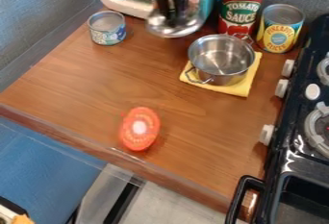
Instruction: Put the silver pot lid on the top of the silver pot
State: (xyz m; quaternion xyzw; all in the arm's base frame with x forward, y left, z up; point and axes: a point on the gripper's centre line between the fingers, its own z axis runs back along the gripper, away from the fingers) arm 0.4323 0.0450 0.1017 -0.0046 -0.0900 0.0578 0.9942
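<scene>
- Wood tabletop (pixel 90 88), grey wall (pixel 45 11) behind.
- My fingers (pixel 168 7) closed on silver lid (pixel 175 27), far side, left of pot (pixel 221 59).
- Lid looks tilted; cd snag pot rim or slip.
- Red can (pixel 241 7) close behind pot; I cd clip it.

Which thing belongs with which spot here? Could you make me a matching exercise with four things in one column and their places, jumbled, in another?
Things
1. Silver pot
2. Silver lid
3. Red oval piece
4. Short can

Places
A. Lowest in the picture of the four
B. At the lower end of the black gripper
C. Farthest left of the four
D. On the yellow cloth

Right pairs: 1-D, 2-B, 3-A, 4-C
</scene>
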